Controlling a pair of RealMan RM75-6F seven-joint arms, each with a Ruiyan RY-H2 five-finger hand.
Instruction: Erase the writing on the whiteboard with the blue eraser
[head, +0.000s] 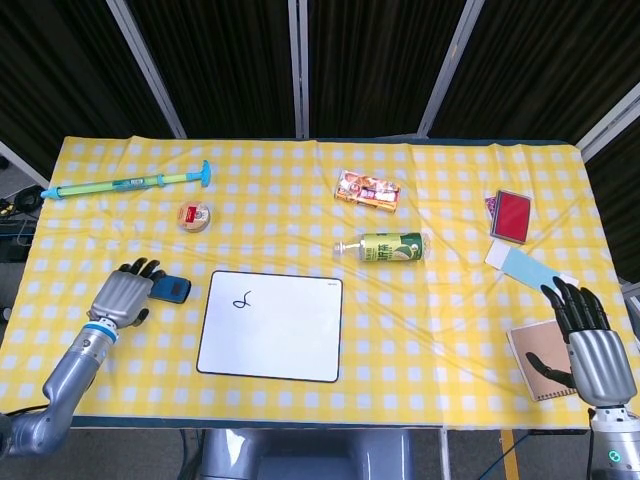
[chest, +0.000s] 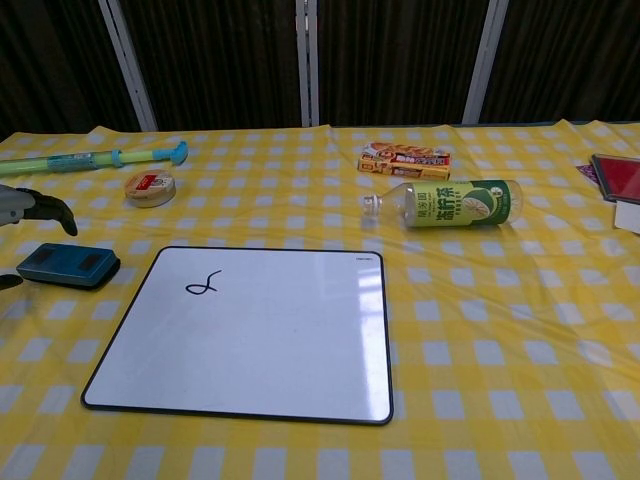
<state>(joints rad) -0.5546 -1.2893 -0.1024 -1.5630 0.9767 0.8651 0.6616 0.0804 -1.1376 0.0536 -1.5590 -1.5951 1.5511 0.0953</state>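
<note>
Left hand (head: 124, 296) is over the left end of the blue eraser (head: 172, 289), fingers spread, nothing gripped; can't tell whether it touches the eraser. In the chest view part of the hand shows at the left edge, above the eraser, which lies flat on the checked tablecloth (head: 420, 330), just left of the whiteboard (head: 272, 326). Whiteboard carries one small black squiggle (head: 241, 300) near its top-left corner. Right hand (head: 583, 335) sits at the near right table edge, fingers apart, empty, beside a brown notebook (head: 535, 358). Green bottle (head: 388, 248) lies on its side beyond the board; tape roll (head: 194, 216) sits beyond the eraser.
</note>
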